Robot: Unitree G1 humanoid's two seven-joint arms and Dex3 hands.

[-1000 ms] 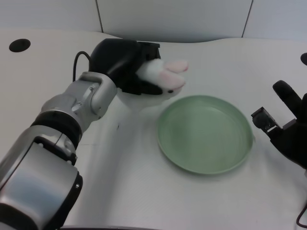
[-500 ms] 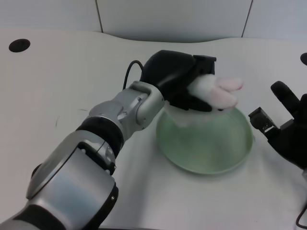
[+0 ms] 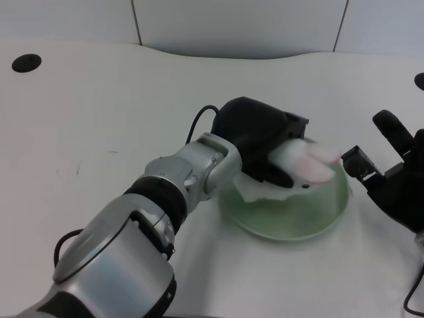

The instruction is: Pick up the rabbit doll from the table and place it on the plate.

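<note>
Between the black fingers (image 3: 277, 173) of the left hand (image 3: 262, 139), the rabbit doll (image 3: 298, 167) is being held: the fingers are curling in around its white body, and the doll is sticking out past them toward the picture's right. Its pink ears are pointing that way too, reaching beyond the fingertips, while the back of its body is hiding under the hand's black shell. Some white of the doll is also showing below the fingers, hanging down toward the plate (image 3: 318, 222). How tightly the fingers are pressing cannot be told, since the palm side is facing away from the camera.

The hand and doll are sitting over the far left part of the green plate, with the doll's ears lying over the plate's far rim. Whether the doll is touching the plate's surface or hanging just above it cannot be told from this view. The near and right parts of the plate are showing bare green.

Behind the hand, the silver forearm (image 3: 192, 169) is stretching from the picture's lower left up to the wrist, with a black cable looping at the wrist. Everything is resting on a white table (image 3: 99, 99). At the picture's right edge, the right hand (image 3: 397, 179) is sitting near the plate's right rim, apart from the doll.
</note>
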